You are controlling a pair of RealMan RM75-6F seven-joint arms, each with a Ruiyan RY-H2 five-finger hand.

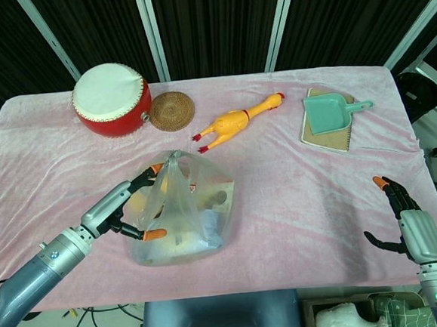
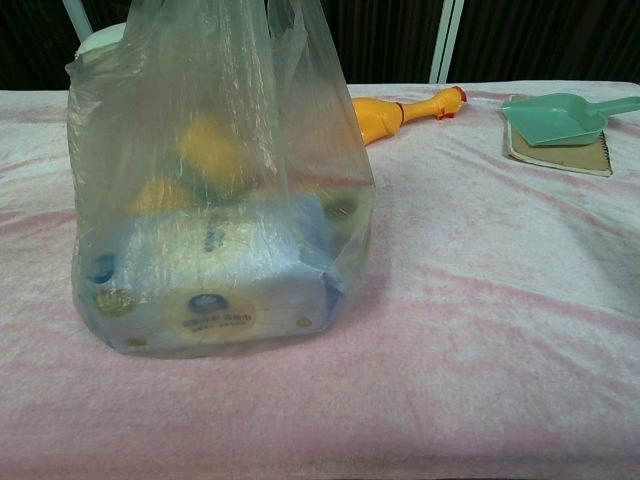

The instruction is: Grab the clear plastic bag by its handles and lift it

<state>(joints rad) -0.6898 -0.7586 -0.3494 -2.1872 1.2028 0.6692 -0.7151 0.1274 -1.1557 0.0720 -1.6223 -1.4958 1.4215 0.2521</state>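
the bag [image 1: 183,215] stands on the worktop [image 1: 297,203], near its front edge, left of centre. the left hand [image 1: 135,208] lies against the bag's left side. the right hand [image 1: 406,217] sits at the front right, well apart from the bag. behind the bag lies the chicken [image 1: 234,122]. left of it lies the coaster [image 1: 172,110], touching the drum [image 1: 112,99] at the rear left. at the rear right, the dustpan [image 1: 330,114] rests on the notebook [image 1: 336,137].
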